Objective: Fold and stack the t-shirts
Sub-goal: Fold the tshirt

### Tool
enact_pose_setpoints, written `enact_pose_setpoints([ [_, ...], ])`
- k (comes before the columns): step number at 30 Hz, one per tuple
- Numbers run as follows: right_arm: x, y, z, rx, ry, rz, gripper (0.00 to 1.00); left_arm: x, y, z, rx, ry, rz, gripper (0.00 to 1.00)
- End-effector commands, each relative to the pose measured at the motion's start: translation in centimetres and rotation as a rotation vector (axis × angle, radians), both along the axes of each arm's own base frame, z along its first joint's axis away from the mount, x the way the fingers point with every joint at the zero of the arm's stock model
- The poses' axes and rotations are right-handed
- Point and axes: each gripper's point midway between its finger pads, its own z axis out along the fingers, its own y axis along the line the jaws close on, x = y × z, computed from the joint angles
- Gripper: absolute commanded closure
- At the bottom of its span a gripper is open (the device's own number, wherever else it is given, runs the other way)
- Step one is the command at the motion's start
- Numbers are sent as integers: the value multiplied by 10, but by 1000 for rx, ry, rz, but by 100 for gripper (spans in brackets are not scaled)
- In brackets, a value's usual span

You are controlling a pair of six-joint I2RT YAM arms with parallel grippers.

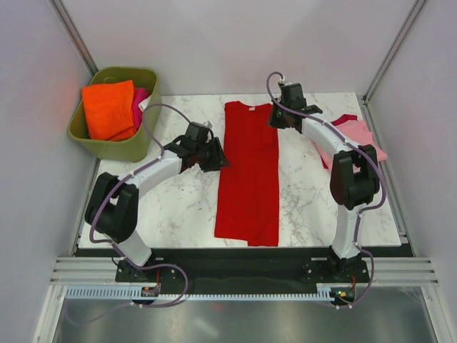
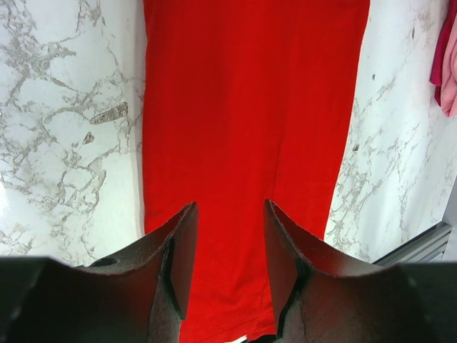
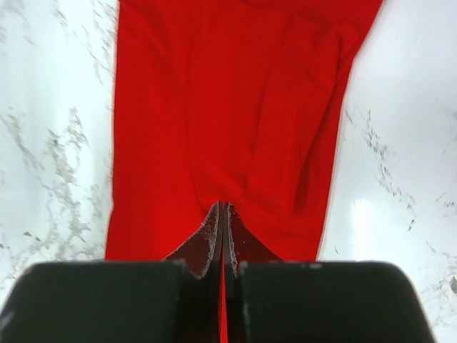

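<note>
Cloth of the red t-shirt (image 1: pixel 248 171) lay folded lengthwise into a long narrow strip down the middle of the table (image 1: pixel 178 207), its collar at the far end and its hem toward the arm bases. In the left wrist view the strip ran flat and smooth across the white marble top.

The right tool (image 3: pixel 223 207) was closed above the red t-shirt. Its two fingers were pressed together with nothing between them, and the fabric just beyond them showed soft wrinkles. From above, this tool (image 1: pixel 275 120) sat at the far right corner of the strip, near the collar.

The left tool (image 2: pixel 228 211) was open, its dark fingers (image 2: pixel 182 236) spread apart above the red cloth and gripping nothing. From above it (image 1: pixel 220 156) was at the strip's left edge.

The pink t-shirt (image 1: pixel 357 132) lay at the far right of the table, partly hidden behind the right arm, well apart from the red one.

An olive-green tub (image 1: pixel 114 146) stood by the table's far left corner, holding an orange cloth (image 1: pixel 108 108) and a magenta cloth (image 1: pixel 141 96).
</note>
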Motion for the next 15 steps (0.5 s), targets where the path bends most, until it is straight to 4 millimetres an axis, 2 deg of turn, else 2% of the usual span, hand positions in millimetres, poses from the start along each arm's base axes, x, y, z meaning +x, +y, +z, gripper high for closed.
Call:
enact_pose_setpoints([
  [1, -2, 0, -21, 4, 32, -4, 100, 4, 3, 18, -6, -82, -27, 51],
  [7, 7, -7, -78, -57, 114, -40, 100, 0, 4, 17, -5, -82, -35, 51],
  [10, 5, -13, -100, -82, 157, -69, 100, -1, 7, 12, 5, -74, -33, 51],
  [15, 0, -23, -125, -130, 209, -107, 100, -2, 11, 6, 20, -63, -24, 52],
])
